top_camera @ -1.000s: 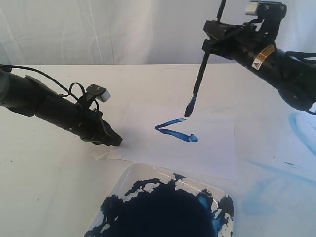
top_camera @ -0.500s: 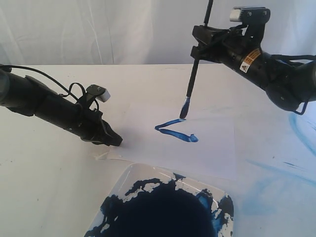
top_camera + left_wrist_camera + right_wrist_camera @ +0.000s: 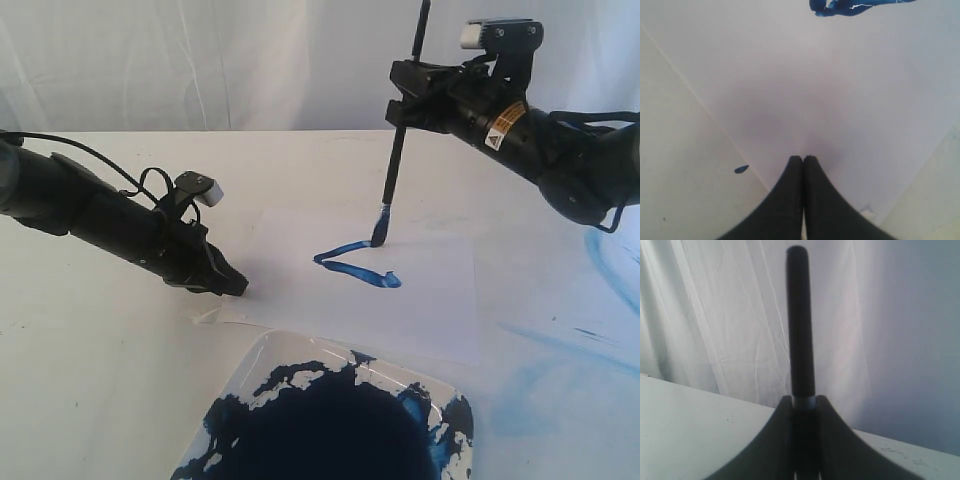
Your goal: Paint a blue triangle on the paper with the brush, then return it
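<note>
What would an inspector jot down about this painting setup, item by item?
Surface: cream table, pale blue smears on its right side.
Job's things: paper lies flat; blue triangle unfinished, two strokes meeting at the left; brush nearly upright, tip at the upper stroke's end.
Clutter: white tray smeared with dark blue paint, in front of the paper.
Grippers: left gripper fingers shut, at the paper's corner; right gripper fingers shut on the brush.
Cables: black cable loops along the left arm.
Surroundings: white curtain behind.

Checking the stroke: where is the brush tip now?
Exterior view, right of centre: the brush tip meets the paper at the unfinished blue triangle's upper stroke end.
</note>
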{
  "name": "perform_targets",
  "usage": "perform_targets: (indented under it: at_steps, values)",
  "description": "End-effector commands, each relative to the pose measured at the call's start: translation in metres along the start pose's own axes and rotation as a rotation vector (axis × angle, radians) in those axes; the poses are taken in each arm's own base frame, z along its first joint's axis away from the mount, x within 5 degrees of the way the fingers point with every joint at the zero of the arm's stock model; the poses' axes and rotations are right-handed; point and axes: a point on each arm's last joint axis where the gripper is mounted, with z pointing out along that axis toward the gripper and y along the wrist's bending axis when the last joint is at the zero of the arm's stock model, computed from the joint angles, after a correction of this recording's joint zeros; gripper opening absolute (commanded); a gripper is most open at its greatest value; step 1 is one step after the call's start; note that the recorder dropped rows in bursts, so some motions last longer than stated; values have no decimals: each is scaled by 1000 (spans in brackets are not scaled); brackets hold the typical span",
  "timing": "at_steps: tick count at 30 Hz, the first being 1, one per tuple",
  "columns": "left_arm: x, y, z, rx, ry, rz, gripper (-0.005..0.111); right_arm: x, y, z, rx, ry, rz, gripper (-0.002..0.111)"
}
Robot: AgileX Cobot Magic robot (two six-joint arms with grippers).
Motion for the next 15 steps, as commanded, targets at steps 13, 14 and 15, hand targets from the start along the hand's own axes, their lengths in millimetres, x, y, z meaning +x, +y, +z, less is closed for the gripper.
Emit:
perform_targets:
  at_steps: [13, 14, 15]
  values:
    - [1, -2, 0, 5, 2, 0, 0, -8, 6, -2, -34, 47, -18, 0]
    - [1, -2, 0, 5, 2, 0, 0, -11, 6, -3, -16, 62, -14, 0]
    - [1, -2, 0, 5, 2, 0, 0, -13, 7, -4, -10, 77, -7, 0]
